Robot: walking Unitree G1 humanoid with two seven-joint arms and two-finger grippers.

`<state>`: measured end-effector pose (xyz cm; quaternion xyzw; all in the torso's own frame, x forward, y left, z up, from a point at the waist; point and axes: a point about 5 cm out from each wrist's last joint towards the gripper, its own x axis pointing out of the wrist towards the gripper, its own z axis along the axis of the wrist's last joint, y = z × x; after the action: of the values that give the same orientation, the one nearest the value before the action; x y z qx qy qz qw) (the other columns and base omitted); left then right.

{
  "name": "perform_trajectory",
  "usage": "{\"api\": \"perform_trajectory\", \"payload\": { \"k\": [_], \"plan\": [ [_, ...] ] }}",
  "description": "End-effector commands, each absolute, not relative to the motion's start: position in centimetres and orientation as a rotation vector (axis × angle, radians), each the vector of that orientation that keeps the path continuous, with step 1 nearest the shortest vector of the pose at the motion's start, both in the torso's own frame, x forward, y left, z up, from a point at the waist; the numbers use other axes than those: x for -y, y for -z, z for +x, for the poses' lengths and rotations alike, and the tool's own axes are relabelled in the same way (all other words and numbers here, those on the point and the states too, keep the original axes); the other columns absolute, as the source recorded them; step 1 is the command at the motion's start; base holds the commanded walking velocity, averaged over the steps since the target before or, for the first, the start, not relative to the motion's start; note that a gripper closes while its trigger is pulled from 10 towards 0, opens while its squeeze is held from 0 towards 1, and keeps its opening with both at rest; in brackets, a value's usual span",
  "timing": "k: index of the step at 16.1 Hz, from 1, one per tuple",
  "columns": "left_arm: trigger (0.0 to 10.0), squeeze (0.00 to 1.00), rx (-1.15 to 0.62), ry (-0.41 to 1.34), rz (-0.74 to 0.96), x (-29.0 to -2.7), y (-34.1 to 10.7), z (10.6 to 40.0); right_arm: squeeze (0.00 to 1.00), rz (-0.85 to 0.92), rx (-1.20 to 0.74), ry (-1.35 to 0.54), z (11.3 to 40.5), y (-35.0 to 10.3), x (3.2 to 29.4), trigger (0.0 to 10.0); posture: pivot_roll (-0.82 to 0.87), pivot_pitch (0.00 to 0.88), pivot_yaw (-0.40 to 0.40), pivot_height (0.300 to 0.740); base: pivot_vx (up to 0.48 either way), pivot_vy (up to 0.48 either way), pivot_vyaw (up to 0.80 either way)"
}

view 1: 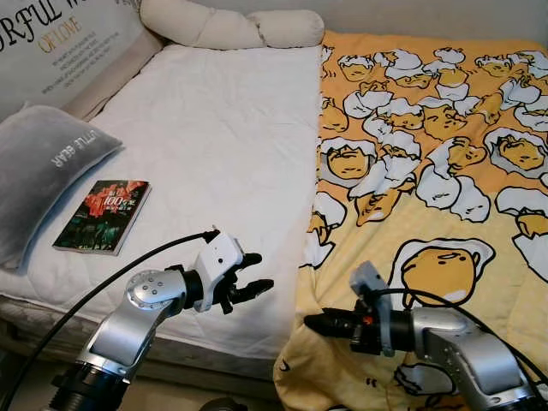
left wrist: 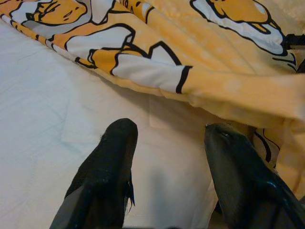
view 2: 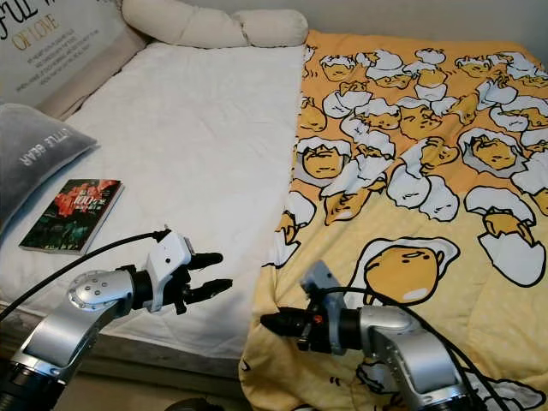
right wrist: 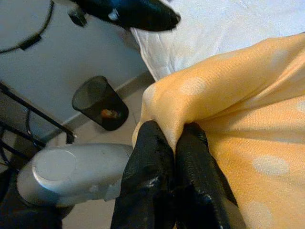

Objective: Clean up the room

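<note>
Bedroom, robot standing at the foot edge of the bed (view 1: 214,145): white quilted mattress, bare on its left half. All positions below are relative to the bed.

- Blanket (view 1: 428,171), yellow with an egg-cartoon print, covers the bed's right half only. Its left border runs up the middle of the bed, and the near end hangs over the foot edge. Judging by that, the job in hand is spreading it across the bare half.
- Right gripper (view 2: 272,323) is at the foot edge, on the blanket's near-left corner. Jaws closed, pinching a fold of the yellow fabric; the right wrist view shows cloth bunched between the fingertips (right wrist: 157,138). The corner is the sensible hold: pull it and the whole border follows.
- Left gripper (view 1: 253,287) hovers over the bare mattress near the foot edge, just left of the blanket border. Jaws apart, nothing in them. The left wrist view has them aimed at the folded-back hem, so my guess is it's lining up a second pinch point to keep the edge straight during the pull.
- Book (view 1: 103,216) lies flat on the bed's left side, touching or just beside a grey pillow (view 1: 43,171). A cream bolster (view 1: 231,27) sits at the head. Book is in the blanket's way if it's dragged fully left.
- Dark waste bin (right wrist: 100,102) on the floor by the bed's foot.
</note>
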<state>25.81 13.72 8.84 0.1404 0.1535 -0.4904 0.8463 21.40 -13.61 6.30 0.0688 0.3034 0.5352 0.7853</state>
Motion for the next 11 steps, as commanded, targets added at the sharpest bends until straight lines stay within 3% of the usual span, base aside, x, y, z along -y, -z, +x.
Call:
{"api": "perform_trajectory", "payload": {
  "k": [1,8,9,11],
  "plan": [
    [10.0,0.0,-0.337,1.031,0.313,-14.0,-8.7,25.9,1.0,0.152,-0.657,-1.199,21.0,-6.5,12.7,10.0,0.03,0.0,0.064,0.74,0.0,0.0,0.0],
    [10.0,0.0,-0.325,1.008,0.305,-13.8,-8.6,26.1,1.0,0.105,-0.648,-1.123,21.9,-6.4,13.1,10.0,0.02,0.0,0.061,0.74,0.0,0.0,0.0],
    [10.0,0.0,-0.322,0.977,0.301,-13.9,-8.6,26.4,1.0,0.096,-0.62,-1.088,22.4,-6.7,13.1,10.0,0.02,0.0,0.061,0.74,0.0,0.0,0.0],
    [10.0,0.0,-0.281,0.73,0.277,-14.7,-8.3,27.8,1.0,0.011,-0.488,-0.855,24.5,-7.3,13.9,10.0,0.02,0.0,0.056,0.74,0.0,0.0,0.0]
  ]
}}
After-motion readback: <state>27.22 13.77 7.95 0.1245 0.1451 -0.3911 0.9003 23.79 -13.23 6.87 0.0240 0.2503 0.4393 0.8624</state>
